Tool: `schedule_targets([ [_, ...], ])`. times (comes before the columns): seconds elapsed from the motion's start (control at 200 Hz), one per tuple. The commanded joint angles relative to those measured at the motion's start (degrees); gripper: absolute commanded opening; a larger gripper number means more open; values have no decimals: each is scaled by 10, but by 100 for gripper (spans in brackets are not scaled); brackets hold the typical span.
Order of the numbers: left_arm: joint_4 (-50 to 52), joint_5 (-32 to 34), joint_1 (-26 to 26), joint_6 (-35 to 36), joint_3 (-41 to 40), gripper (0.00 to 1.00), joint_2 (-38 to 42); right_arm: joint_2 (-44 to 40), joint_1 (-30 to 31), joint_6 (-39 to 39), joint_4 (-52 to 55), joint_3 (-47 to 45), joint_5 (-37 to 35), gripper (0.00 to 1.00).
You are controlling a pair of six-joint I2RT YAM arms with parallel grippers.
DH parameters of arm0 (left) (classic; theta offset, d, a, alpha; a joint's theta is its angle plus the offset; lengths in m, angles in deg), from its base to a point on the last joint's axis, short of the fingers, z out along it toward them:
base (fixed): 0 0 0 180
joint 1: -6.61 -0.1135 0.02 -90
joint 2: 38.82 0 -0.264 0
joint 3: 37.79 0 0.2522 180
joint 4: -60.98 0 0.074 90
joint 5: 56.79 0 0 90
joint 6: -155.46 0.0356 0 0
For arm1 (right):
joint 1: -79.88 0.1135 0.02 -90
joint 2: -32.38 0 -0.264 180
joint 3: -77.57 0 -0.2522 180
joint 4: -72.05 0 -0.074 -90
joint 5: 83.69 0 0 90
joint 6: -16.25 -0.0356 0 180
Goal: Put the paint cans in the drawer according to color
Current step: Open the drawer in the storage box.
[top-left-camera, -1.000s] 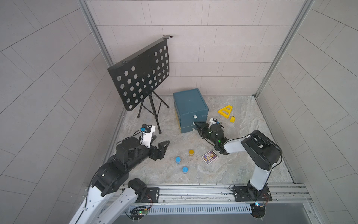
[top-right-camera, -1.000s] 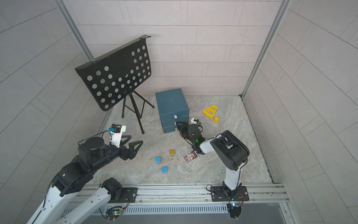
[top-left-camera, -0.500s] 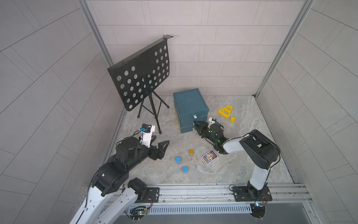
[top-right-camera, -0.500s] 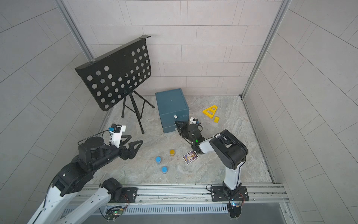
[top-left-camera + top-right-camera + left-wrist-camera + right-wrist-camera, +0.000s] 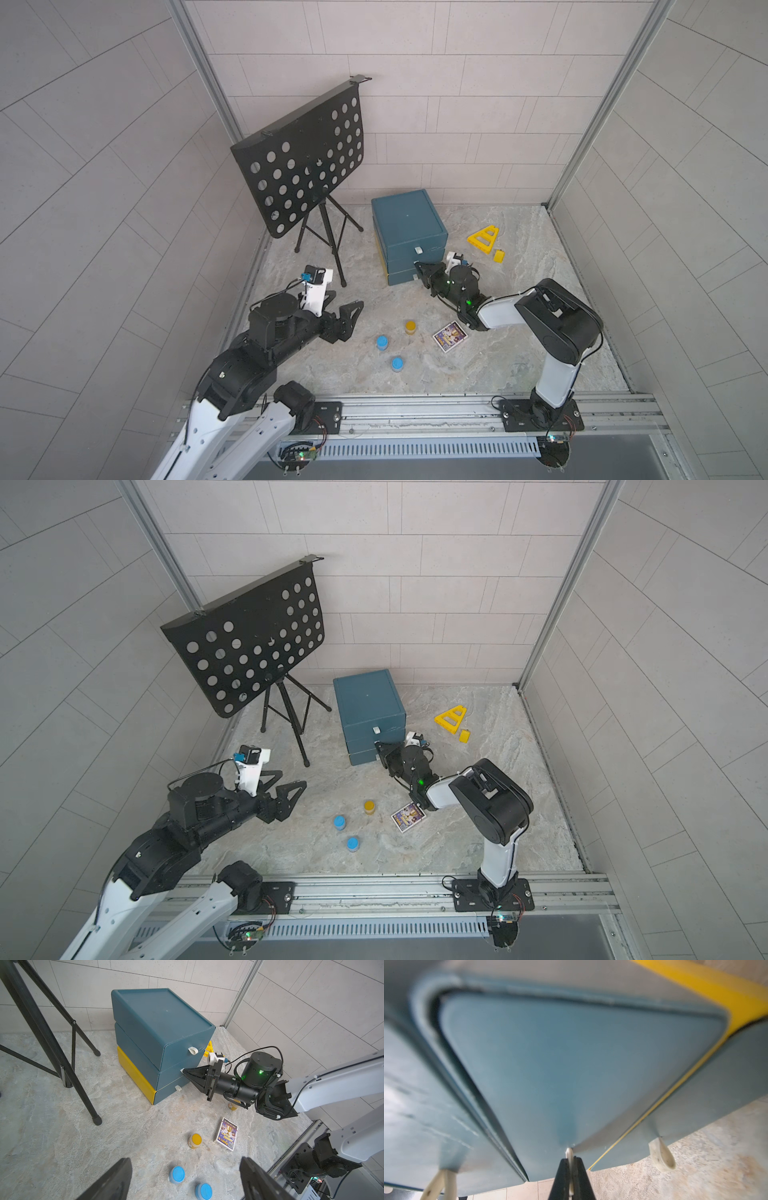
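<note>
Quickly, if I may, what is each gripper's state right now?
Left gripper: open, holding nothing.
Right gripper: shut on the white pull tab of the middle drawer.

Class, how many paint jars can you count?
4. Two blue jars by the rail, an amber jar beside the card box, a yellowish jar under the right arm. More may be hidden.

In both top views, the teal plastic three-drawer cabinet (image 5: 409, 226) is standing just above frame centre, with the black perforated metal music stand (image 5: 301, 162) rising at its left. The yellow triangular frame (image 5: 483, 240) and small yellow block (image 5: 498, 255) are lying just beside each other at its right. Below the cabinet, the amber-topped paint jar (image 5: 410, 326) is sitting between the printed card box (image 5: 449, 336) at right and a blue-topped paint jar (image 5: 382, 342) at lower left. A second blue-topped paint jar (image 5: 397, 363) is sitting lower still. The right gripper (image 5: 184, 1071) is clamping the middle drawer's white pull tab (image 5: 568, 1152).
</note>
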Motion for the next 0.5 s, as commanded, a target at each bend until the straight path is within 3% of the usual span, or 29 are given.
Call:
schedule_targets([
  [0.0,-14,-6,-6,0,-5,88,-1,-41,5,11,27,-26,-15,0],
  [0.495,-15,-10,-13,0,-5,88,-5,-199,26,29,75,-165,-24,0],
])
